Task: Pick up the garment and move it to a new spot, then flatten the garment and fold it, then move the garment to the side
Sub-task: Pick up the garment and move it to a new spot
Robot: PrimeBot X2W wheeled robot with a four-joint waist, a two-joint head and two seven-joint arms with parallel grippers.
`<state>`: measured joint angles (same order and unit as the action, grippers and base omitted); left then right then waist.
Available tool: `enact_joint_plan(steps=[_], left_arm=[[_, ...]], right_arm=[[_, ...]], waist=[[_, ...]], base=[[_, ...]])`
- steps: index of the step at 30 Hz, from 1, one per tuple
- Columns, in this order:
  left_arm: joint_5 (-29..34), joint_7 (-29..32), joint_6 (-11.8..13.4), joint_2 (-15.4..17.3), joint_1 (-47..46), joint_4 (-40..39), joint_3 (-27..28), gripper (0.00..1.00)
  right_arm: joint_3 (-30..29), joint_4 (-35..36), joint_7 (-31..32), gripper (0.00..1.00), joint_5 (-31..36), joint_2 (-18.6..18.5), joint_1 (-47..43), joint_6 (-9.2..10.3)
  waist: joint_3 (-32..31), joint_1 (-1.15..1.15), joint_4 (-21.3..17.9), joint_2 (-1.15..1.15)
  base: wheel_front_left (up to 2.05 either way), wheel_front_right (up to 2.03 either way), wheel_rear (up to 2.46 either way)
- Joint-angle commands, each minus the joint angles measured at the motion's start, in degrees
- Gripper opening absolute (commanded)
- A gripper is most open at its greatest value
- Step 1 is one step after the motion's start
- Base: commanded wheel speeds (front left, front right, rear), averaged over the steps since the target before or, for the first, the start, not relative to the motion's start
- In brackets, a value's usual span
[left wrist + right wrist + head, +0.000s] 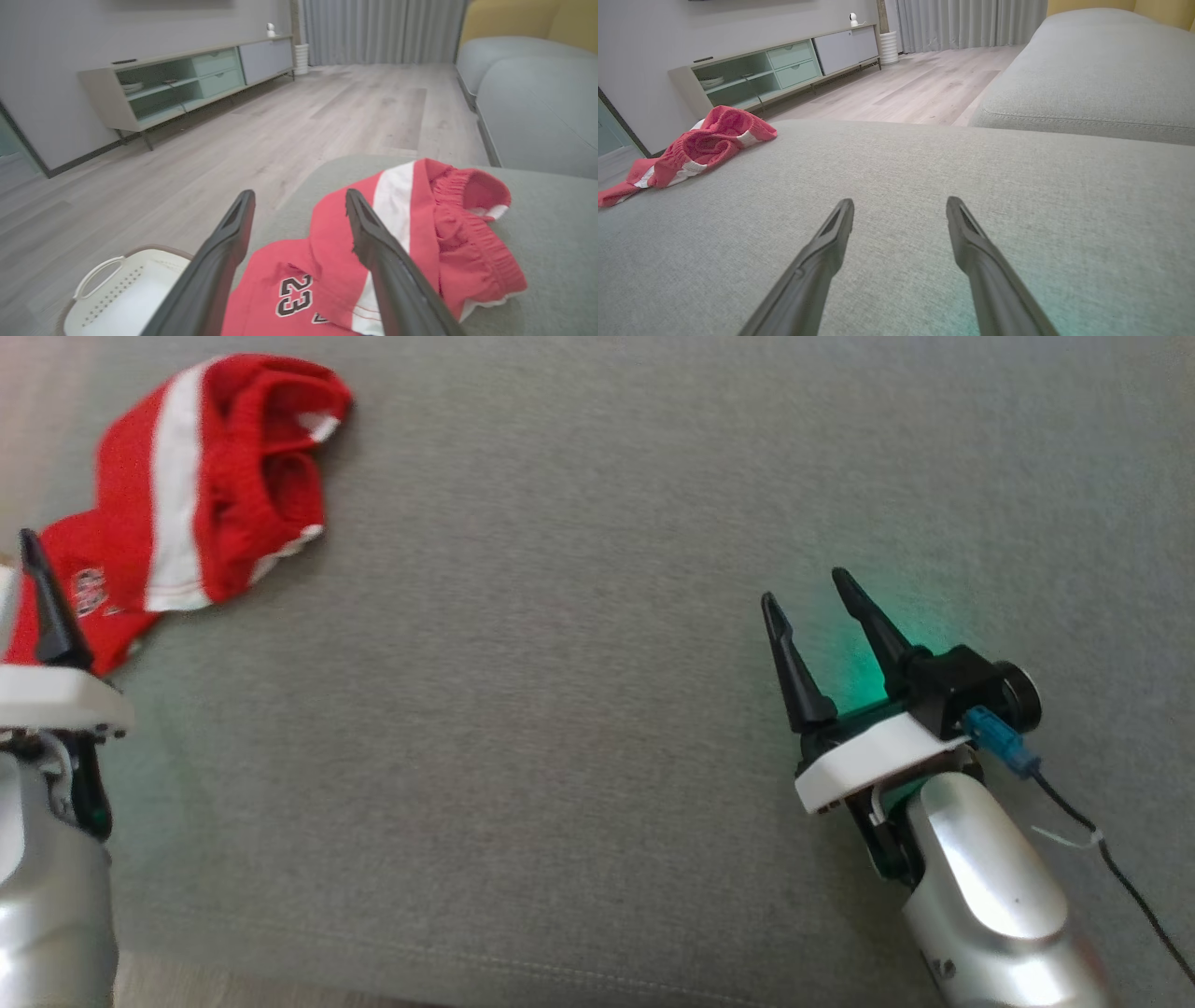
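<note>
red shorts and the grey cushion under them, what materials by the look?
The red shorts: soft knit cloth, maybe polyester or cotton, matte; gathered elastic waistband, limp folds. The grey cushion: woven upholstery fabric, matte; fine visible weave, stitched seam.

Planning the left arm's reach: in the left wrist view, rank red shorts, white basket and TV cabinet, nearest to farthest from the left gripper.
1. Red shorts, right under the left gripper.
2. White basket, on the floor, lower left.
3. TV cabinet, along the far wall.
</note>
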<state>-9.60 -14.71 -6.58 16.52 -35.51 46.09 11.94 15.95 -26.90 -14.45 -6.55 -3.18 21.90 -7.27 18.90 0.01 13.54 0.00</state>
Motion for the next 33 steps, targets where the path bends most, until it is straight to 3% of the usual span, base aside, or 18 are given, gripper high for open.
enact_joint_plan(steps=[1, 10, 18, 19, 20, 21, 22, 28, 33], left_arm=[[-0.13, -0.22, -0.19, 3.24, -1.30, -0.40, 0.66, 1.00], [-4.82, 1.51, -0.89, 5.90, -8.05, 11.90, -7.78, 1.00], [-5.72, 1.07, 0.01, 7.90, -10.15, 19.78, -8.48, 1.00], [-5.71, 0.98, -0.03, 7.76, -10.34, 20.45, -8.69, 0.75], [-5.74, 0.93, -0.12, 7.61, -10.56, 21.08, -8.94, 0.42], [-5.81, 0.91, -0.21, 7.50, -10.81, 21.69, -9.16, 0.16], [-5.93, 0.92, -0.30, 7.42, -11.06, 22.27, -9.34, 0.00], [-6.42, 0.68, -0.70, 7.72, -12.30, 23.59, -10.58, 0.00], [-4.85, -0.24, 0.10, 10.20, -14.84, 13.30, -10.60, 0.00]], right_arm=[[1.24, 1.91, -0.55, 1.00, 0.23, 0.30, 1.04, -0.22], [-1.10, 2.23, -0.55, 1.00, 2.35, 0.30, 2.10, -0.22], [-2.01, 2.76, -0.55, 1.00, 2.83, 0.30, 2.50, -0.22], [-2.07, 2.72, -0.55, 1.00, 2.80, 0.30, 2.54, -0.22], [-2.13, 2.63, -0.55, 1.00, 2.75, 0.30, 2.60, -0.22], [-2.18, 2.53, -0.55, 1.00, 2.69, 0.30, 2.66, -0.22], [-2.23, 2.42, -0.55, 1.00, 2.61, 0.30, 2.72, -0.22], [-2.25, 1.68, -0.55, 1.00, 1.67, 0.30, 3.07, -0.22], [-2.75, 1.68, -0.55, 1.00, 0.09, 0.30, 2.49, -0.22]], waist=[[1.68, -0.01, -1.73, 0.00], [5.96, -0.01, -4.74, 0.00], [7.98, -0.01, -5.60, 0.00], [8.01, -0.01, -5.58, 0.00], [8.00, -0.01, -5.55, 0.00], [7.96, -0.01, -5.50, 0.00], [7.92, -0.01, -5.46, 0.00], [6.91, -0.01, -5.34, 0.00], [3.94, -0.01, -5.41, 0.00]], base=[[0.00, 0.00, 0.00], [0.00, 0.00, 0.00], [0.00, 0.00, 0.00], [0.00, 0.00, 0.00], [0.00, 0.00, 0.00], [0.00, 0.00, 0.00], [0.00, 0.00, 0.00], [0.00, 0.00, 0.00], [0.00, 0.00, 0.00]])
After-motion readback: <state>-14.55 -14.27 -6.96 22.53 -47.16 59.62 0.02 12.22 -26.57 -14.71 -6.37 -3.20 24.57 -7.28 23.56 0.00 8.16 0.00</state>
